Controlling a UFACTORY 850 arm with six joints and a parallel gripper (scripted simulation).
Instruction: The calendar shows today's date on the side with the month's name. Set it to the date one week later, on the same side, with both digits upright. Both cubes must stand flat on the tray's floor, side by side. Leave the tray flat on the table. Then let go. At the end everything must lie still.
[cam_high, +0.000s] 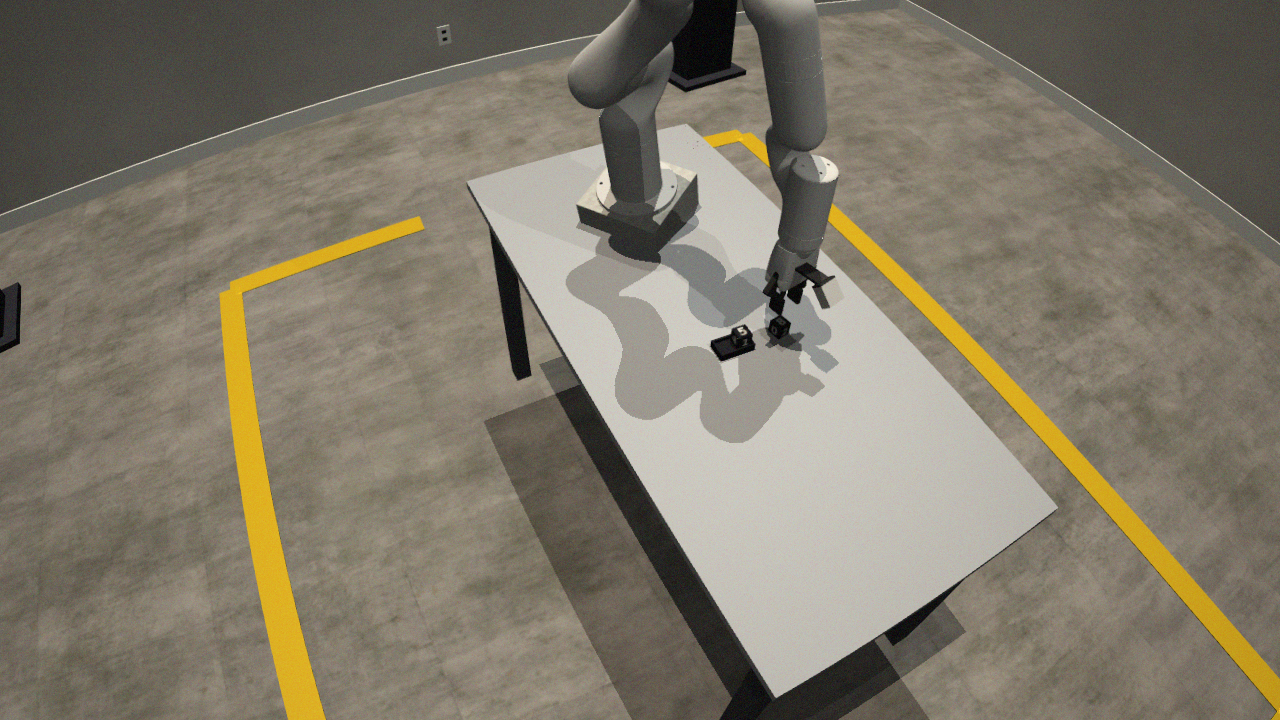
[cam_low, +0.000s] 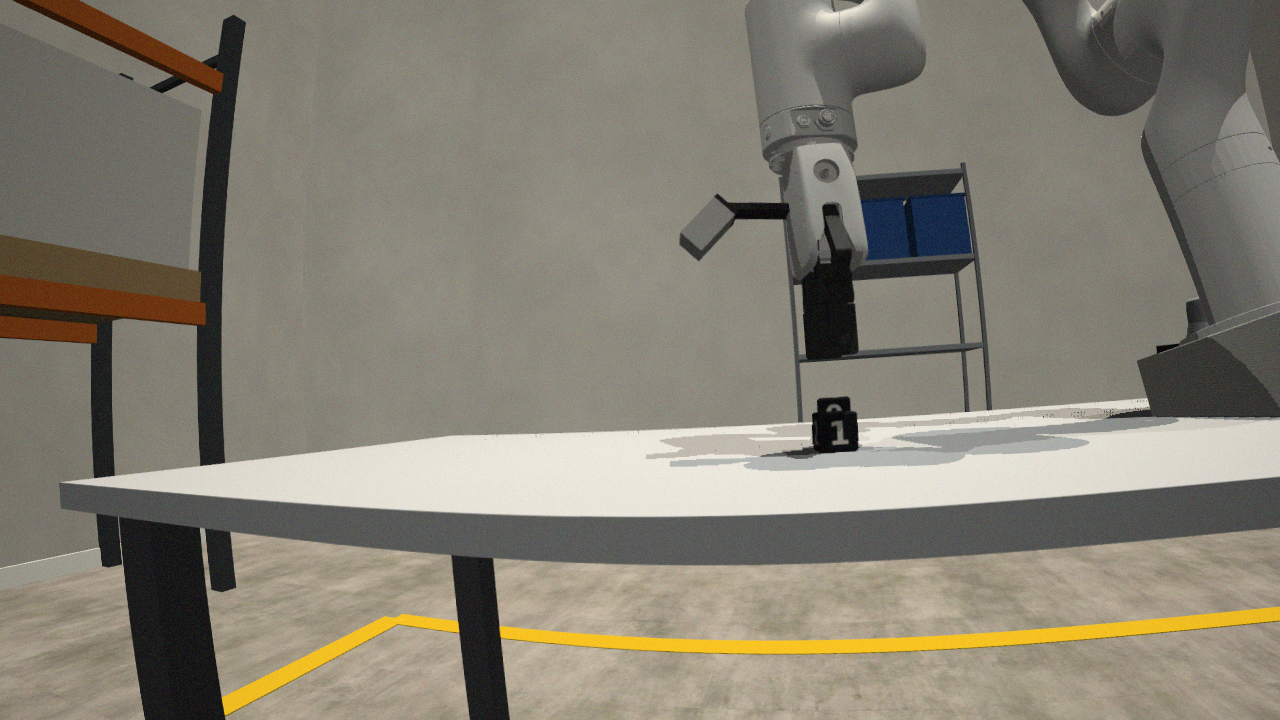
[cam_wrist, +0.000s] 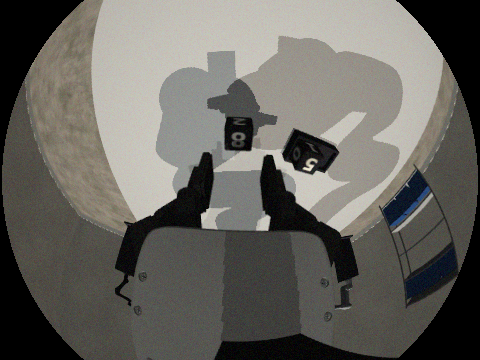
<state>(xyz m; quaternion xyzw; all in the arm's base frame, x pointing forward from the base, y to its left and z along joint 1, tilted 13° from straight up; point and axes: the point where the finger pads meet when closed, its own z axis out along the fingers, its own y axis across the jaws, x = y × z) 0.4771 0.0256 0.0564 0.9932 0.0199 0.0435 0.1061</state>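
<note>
A black cube stands on the table outside the tray. In the wrist view an 8 shows on its top and a letter or digit like N or Z on a side; the exterior view shows a 1 on a side. The black tray lies flat on the table beside it. The other cube stands in one end of the tray, with a bright 5 on top and a 0 on a side. My gripper is partly open and empty, above the loose cube.
The white table carries the robot's base near its back end. Shadows of the arm fall around the cubes and tray. A shelf with blue bins and an orange-beamed rack stand beyond the table.
</note>
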